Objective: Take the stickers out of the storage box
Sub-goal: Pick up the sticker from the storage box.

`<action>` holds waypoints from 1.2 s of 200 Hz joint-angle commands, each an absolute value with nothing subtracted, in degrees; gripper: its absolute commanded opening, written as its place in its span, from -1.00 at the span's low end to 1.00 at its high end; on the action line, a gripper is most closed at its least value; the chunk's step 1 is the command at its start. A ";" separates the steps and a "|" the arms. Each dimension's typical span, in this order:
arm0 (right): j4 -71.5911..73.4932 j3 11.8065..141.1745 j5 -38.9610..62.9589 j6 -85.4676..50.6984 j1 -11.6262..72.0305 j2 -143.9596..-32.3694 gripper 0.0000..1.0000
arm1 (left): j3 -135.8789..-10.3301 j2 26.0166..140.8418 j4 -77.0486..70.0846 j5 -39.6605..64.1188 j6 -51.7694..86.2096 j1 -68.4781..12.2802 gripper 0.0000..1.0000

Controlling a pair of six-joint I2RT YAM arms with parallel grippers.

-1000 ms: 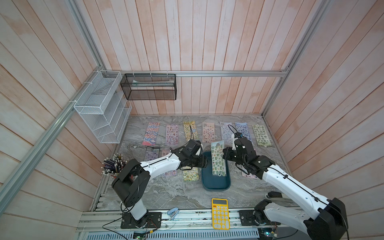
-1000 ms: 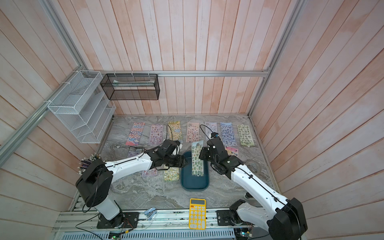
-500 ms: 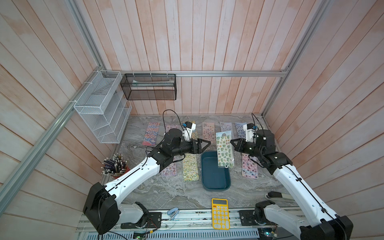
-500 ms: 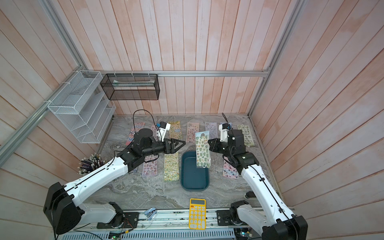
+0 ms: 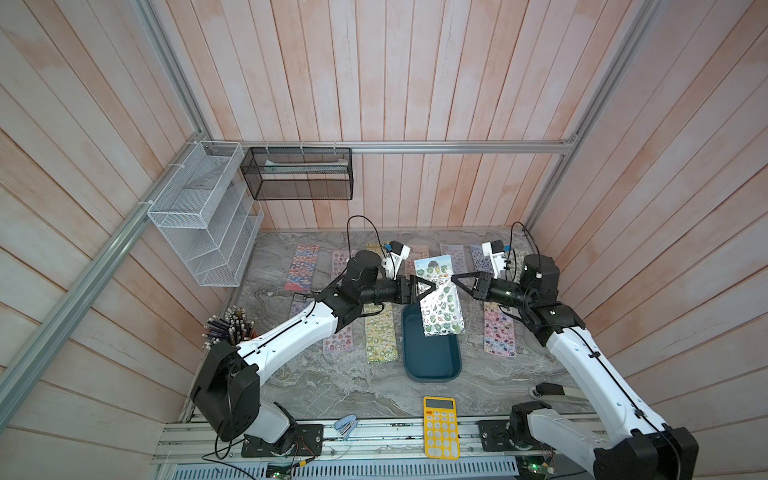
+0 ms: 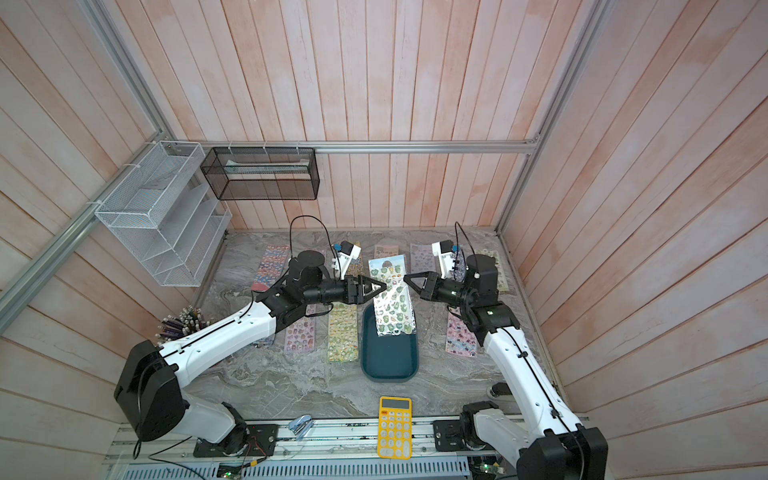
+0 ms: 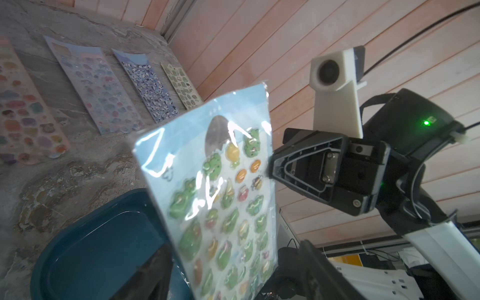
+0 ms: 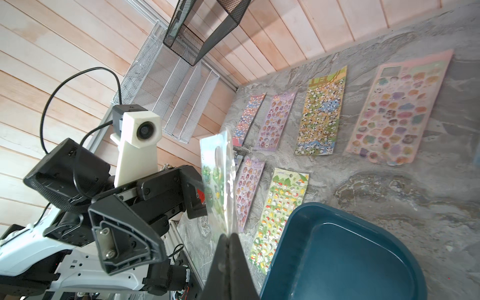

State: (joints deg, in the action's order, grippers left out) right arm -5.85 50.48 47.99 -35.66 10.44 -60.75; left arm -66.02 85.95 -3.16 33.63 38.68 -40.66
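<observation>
Hanging above the storage box (image 5: 432, 361), the frog sticker sheet (image 5: 442, 311) is pinched at one edge by the right gripper (image 5: 454, 276); the left gripper (image 5: 435, 286) straddles its other edge, jaws spread, likely for handover

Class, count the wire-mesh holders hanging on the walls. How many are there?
2. The white wire rack hangs on the left wall near the corner. The black mesh basket hangs from the back wall's rail, right beside it. None appears to be hidden.
</observation>
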 commanded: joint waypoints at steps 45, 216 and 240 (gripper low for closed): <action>-3.01 49.22 50.70 -36.15 10.02 -60.83 -1.00 | -67.71 86.78 -8.02 37.56 41.35 -40.66 -1.00; -20.08 49.77 37.50 -23.77 11.21 -53.07 -1.00 | -66.51 87.05 -4.63 34.02 43.25 -37.62 0.50; -31.24 53.53 24.06 -19.90 10.18 -55.48 -1.00 | -66.38 85.71 4.22 27.16 38.07 -37.62 0.60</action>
State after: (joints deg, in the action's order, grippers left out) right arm -16.75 49.89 40.34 -26.85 11.07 -53.69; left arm -66.24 88.03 -6.81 35.14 45.04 -37.60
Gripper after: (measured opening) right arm 0.043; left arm 0.787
